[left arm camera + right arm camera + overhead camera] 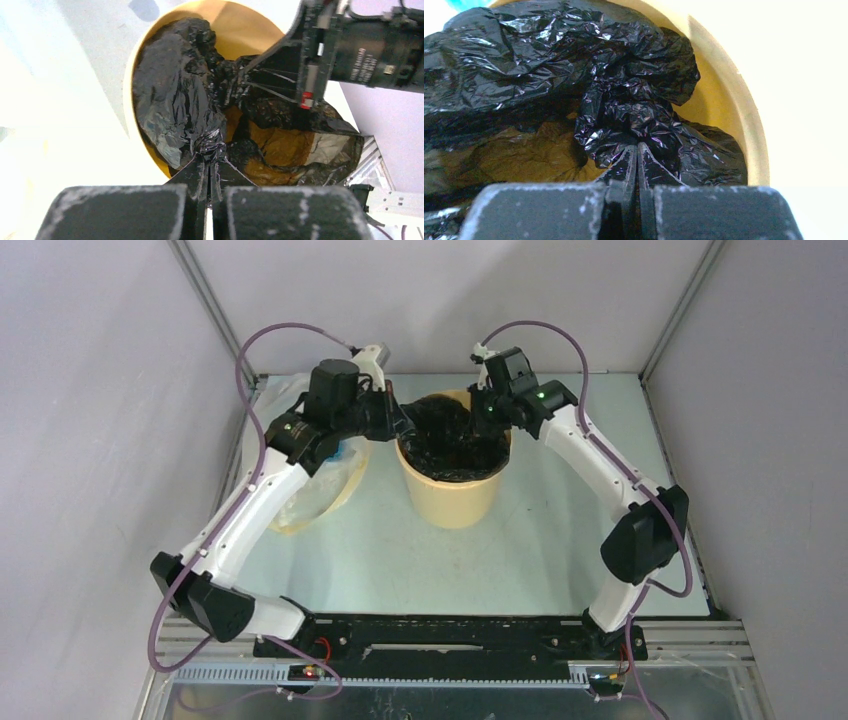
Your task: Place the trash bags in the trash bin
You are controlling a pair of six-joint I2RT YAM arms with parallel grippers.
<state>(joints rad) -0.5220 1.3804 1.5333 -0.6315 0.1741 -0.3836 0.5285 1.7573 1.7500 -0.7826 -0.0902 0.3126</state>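
Two robot arms meet over the yellow-orange trash bin (pixel 451 496), each clamped on the black trash bag (pixel 452 436). The left pincer (pixel 210 161) has its fingers drawn almost together, with only a slit between them, and nips a twisted knot of glossy film at its tips. Just ahead of it the bag swells into a crinkled mound that fills the bin's side to the pincer's left. Straight across the bin's mouth, the right pincer (pixel 638 151) is closed just as tightly on another bunched fold of the same film. Beyond its tips and to its left, the bag heaps up inside the bin, while the bin's bare yellow wall curves round on the pincer's right. Most of the bag sits within the rim, with thinner film stretched low between the two pincers. Behind the left pincer, under its arm, a clear bag (pixel 318 492) lies on the table (pixel 400 550).
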